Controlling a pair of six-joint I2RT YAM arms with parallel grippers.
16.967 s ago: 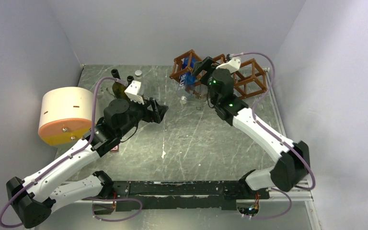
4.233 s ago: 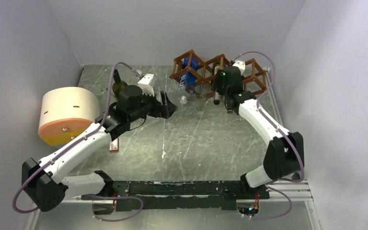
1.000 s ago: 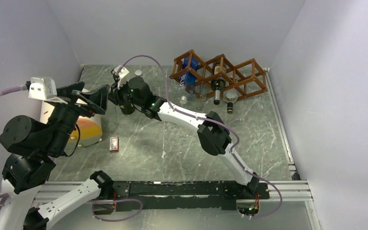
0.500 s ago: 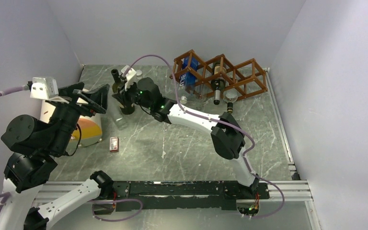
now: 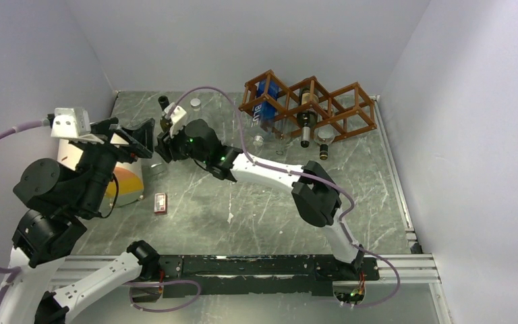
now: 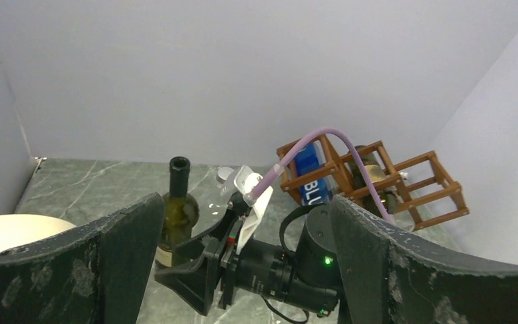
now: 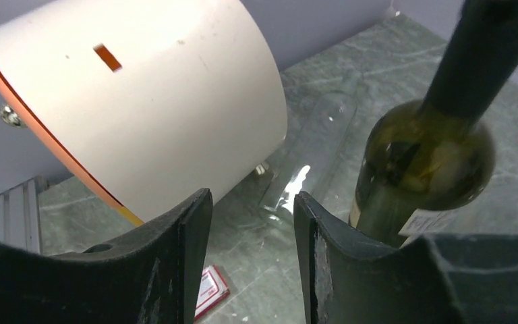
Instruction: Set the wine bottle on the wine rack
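Note:
A dark green wine bottle [image 6: 175, 210] stands upright at the back left of the table; only its black neck [image 5: 162, 102] shows in the top view. My right gripper [image 7: 253, 202] is open just in front of it, nothing between its fingers. The bottle [image 7: 423, 156] stands outside the gap, to the right of the right finger. The reddish-brown wine rack [image 5: 340, 111] sits at the back right, also in the left wrist view [image 6: 423, 181], holding a blue bottle [image 5: 264, 102] and a dark bottle [image 5: 305, 121]. My left gripper [image 5: 133, 138] hangs raised and wide open, empty.
A white drum with an orange rim [image 7: 141, 101] lies on its side at the left, close to the bottle. A red card [image 5: 160, 202] lies on the table. A clear glass [image 5: 156, 169] lies near the drum. A small bottle [image 5: 323, 150] rests before the rack.
The right gripper's jaws, wide open earlier, have partly closed. Its wrist has shifted far to the left, nearer the bottle. The left arm has moved up and to the left.

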